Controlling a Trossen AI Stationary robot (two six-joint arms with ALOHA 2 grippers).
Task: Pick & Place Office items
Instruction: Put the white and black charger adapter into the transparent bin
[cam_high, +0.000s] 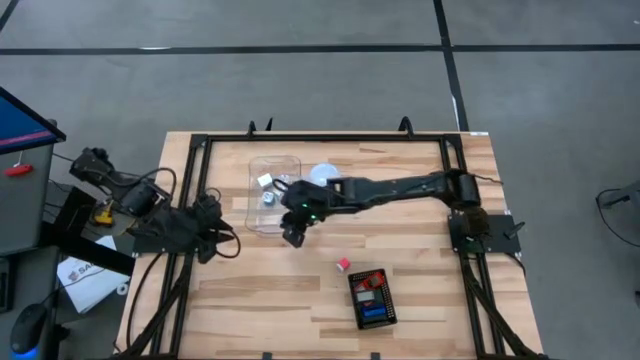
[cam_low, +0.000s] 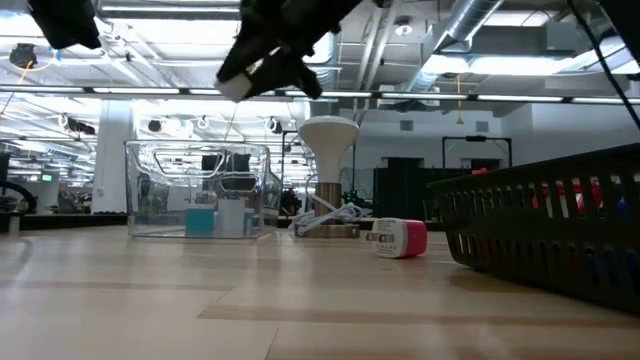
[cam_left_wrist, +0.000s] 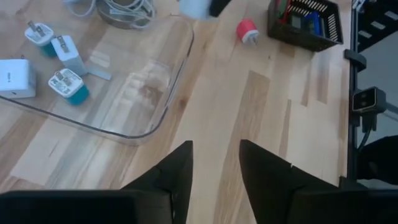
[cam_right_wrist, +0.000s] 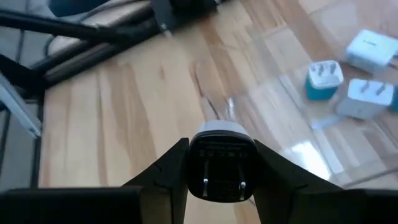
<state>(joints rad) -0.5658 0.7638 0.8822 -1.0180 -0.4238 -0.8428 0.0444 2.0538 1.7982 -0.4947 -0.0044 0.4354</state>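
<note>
Right now the right gripper (cam_high: 295, 232) hangs at the middle of the overhead frame, above the lower right corner of the clear box (cam_high: 255, 224); its fingers pinch a white plug block (cam_right_wrist: 221, 158), whose two metal prongs face the wrist camera at the bottom centre of that frame; in the table-level frame the same pale block (cam_low: 236, 88) shows high at the upper left, well above the wood. Inside the clear box, left of centre in the overhead frame, lie several small white and blue-edged plugs (cam_high: 266, 182); the left wrist frame shows four of them (cam_left_wrist: 69, 86) at its upper left, prongs up. A red and white plug (cam_high: 343, 265) lies alone on the table (cam_high: 420, 300), just right of centre in the overhead frame, near the black tray (cam_high: 389, 303), which holds red and blue pieces (cam_high: 372, 296) at lower centre right. The left gripper (cam_left_wrist: 214, 165) sits at the left of the overhead frame, near the table's edge; its two dark fingers stand a little apart with bare wood between them, holding nothing.
</note>
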